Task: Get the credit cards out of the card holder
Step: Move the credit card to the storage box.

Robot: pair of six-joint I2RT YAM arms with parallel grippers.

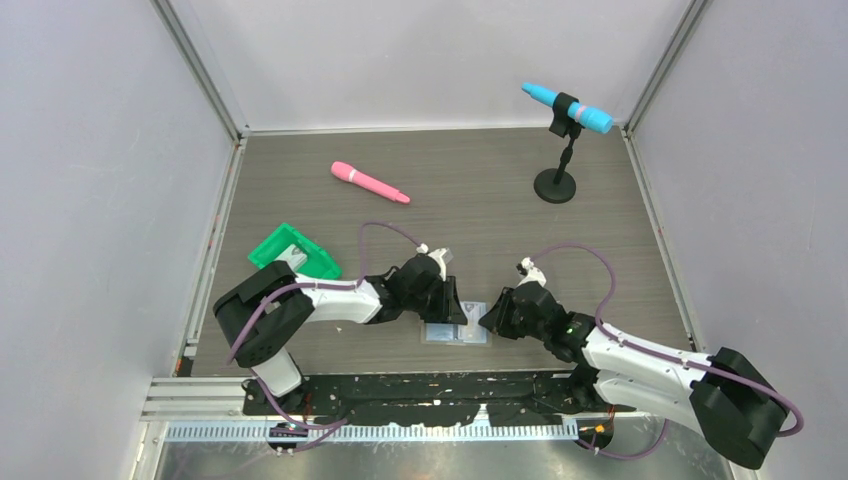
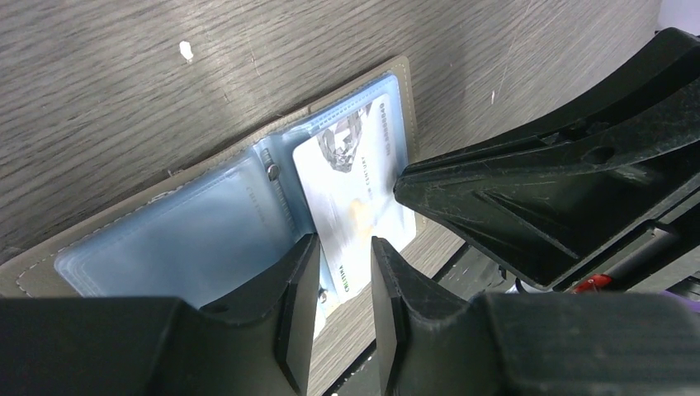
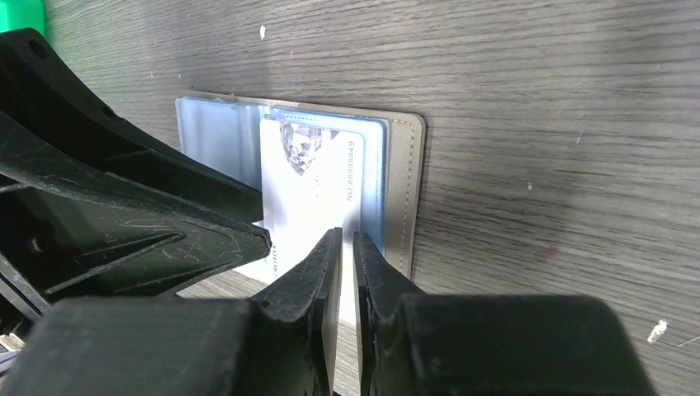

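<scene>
Table (image 1: 480, 190): dark grey-brown wood-grain top, fine pale scratches, pale walls on three sides.

Card holder (image 1: 456, 334): lies open and flat on the near part of the top, grey cover down, pale blue pockets facing up.

Green tray (image 1: 268, 245): left of the card holder and a little farther back, well apart from it, set at an angle to the table's edges.

Pink pen-shaped stick (image 1: 370, 183): well behind the card holder, slightly to its left, lying flat on a slant.

Black stand (image 1: 556, 185): far behind the card holder and to its right, upright on a round base.

White speck (image 2: 186, 51): on bare wood just beyond the card holder's far edge.
</scene>
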